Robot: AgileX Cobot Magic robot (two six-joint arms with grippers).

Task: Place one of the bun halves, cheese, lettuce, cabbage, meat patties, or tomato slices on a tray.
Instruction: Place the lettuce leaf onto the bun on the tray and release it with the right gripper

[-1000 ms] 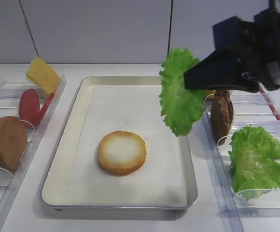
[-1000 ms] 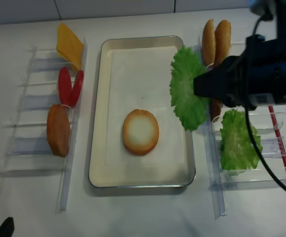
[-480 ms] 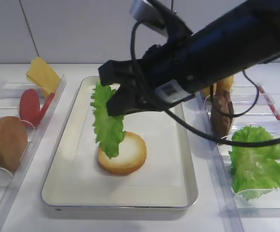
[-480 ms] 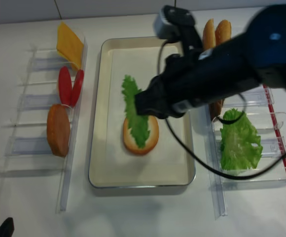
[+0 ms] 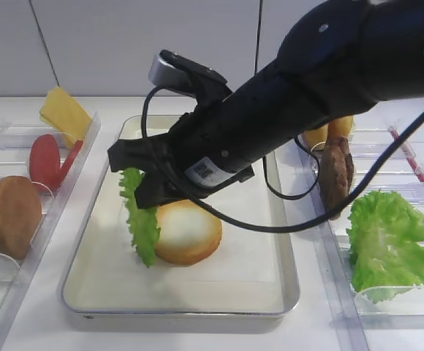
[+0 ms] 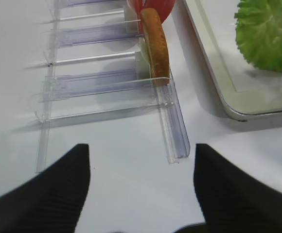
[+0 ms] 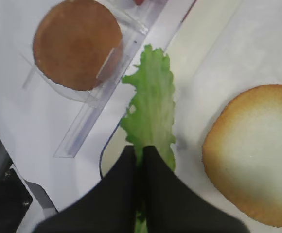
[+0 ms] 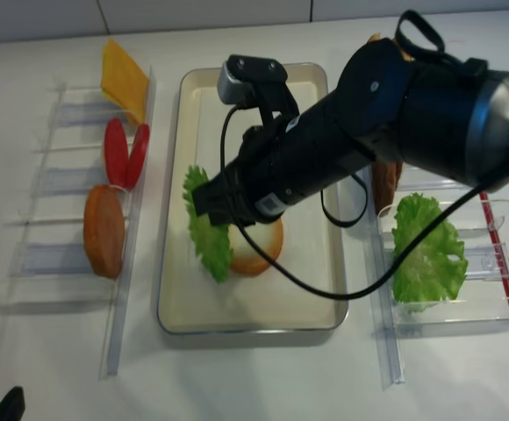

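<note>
White table (image 5: pixel 387 333), even light, soft shadows beneath objects. Behind it, a pale grey panelled wall (image 5: pixel 124 44) with dark vertical seams.

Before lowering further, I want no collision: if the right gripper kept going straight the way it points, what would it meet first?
Probably the tray's paper liner, just left of the bun half; the lettuce it pinches would touch first.
</note>
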